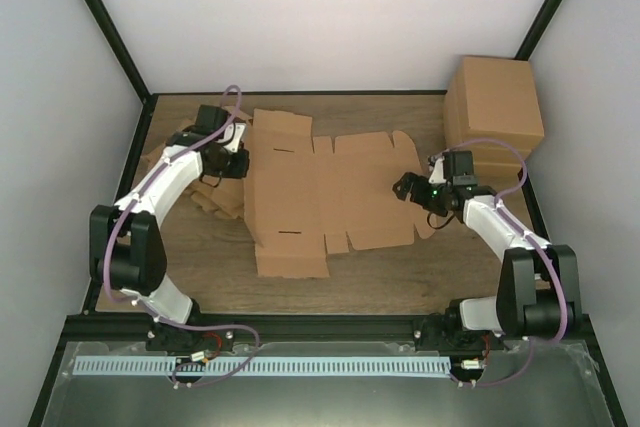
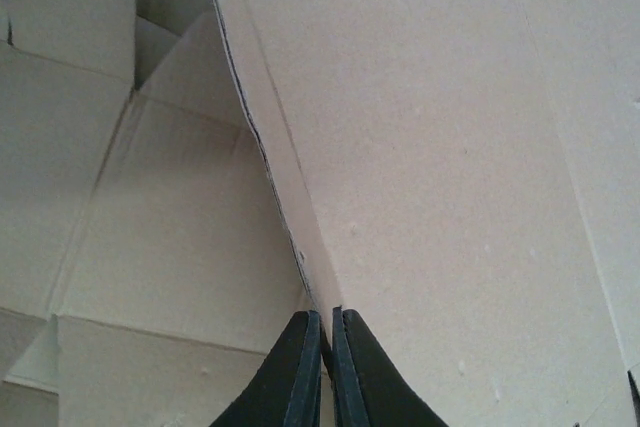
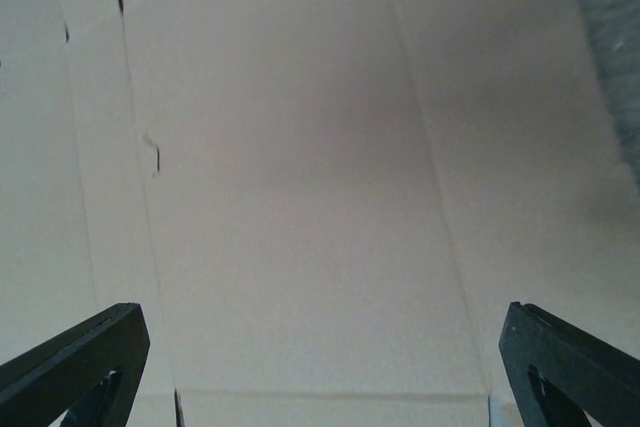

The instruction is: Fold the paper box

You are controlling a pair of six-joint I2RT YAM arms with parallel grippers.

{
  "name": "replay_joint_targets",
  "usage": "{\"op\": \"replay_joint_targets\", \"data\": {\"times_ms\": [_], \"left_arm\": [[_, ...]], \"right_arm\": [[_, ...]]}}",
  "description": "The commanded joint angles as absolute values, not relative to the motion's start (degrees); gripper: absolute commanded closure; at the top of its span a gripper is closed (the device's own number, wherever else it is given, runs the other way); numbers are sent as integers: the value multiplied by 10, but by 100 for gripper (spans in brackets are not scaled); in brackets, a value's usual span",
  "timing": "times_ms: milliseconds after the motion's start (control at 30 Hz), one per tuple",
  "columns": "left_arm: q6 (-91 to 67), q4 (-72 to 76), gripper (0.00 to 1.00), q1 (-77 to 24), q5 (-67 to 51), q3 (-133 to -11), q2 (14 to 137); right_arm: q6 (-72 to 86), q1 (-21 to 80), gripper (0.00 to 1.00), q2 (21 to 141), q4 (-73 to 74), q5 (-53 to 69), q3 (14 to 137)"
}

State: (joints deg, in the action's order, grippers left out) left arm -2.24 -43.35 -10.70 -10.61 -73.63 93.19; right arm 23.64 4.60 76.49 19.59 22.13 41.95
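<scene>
The paper box (image 1: 320, 192) lies unfolded and flat in the middle of the table, plain brown with rounded flaps and tabs. My left gripper (image 1: 240, 152) is at its left edge near the far corner. In the left wrist view the gripper (image 2: 325, 312) is shut on that thin edge of the box (image 2: 430, 147), which is lifted slightly there. My right gripper (image 1: 405, 187) is over the box's right end. In the right wrist view it (image 3: 322, 317) is wide open, with the box panel (image 3: 300, 147) filling the space between the fingers.
A tall stack of brown cardboard boxes (image 1: 495, 112) stands at the back right. A ragged heap of brown blanks (image 1: 215, 197) lies under the left arm and shows in the left wrist view (image 2: 120, 227). White walls enclose the table.
</scene>
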Motion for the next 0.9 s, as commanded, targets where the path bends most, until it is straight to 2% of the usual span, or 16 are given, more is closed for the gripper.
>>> {"op": "replay_joint_targets", "data": {"times_ms": [0,67,133,167,200,233,267,300,500,633,767,867], "left_arm": [[-11,-418,94,-113,-118,-699,903],[-20,-386,89,-113,-140,-671,890],[-42,-355,79,-113,-154,-643,878],[-55,-341,67,-112,-159,-628,872],[-73,-324,50,-111,-155,-612,864],[-94,-311,27,-112,-143,-596,854],[-113,-290,11,-111,-132,-580,842],[-133,-274,1,-110,-124,-560,824],[-195,-253,0,-103,-21,-499,769],[-198,-231,0,-84,-115,-493,788],[-198,-199,8,-77,-181,-486,819],[-196,-179,13,-76,-184,-494,836]], "right_arm": [[252,50,0,759,203,133,458],[253,50,0,759,200,111,461],[251,50,0,766,198,94,467],[249,50,0,774,199,88,470],[245,50,0,780,198,86,473],[244,50,0,786,197,85,475],[244,49,0,790,195,85,476],[242,49,0,793,192,85,475],[228,47,0,793,144,93,455],[225,42,0,791,119,111,448],[216,35,0,816,122,137,461],[215,17,0,831,114,171,457]]}}
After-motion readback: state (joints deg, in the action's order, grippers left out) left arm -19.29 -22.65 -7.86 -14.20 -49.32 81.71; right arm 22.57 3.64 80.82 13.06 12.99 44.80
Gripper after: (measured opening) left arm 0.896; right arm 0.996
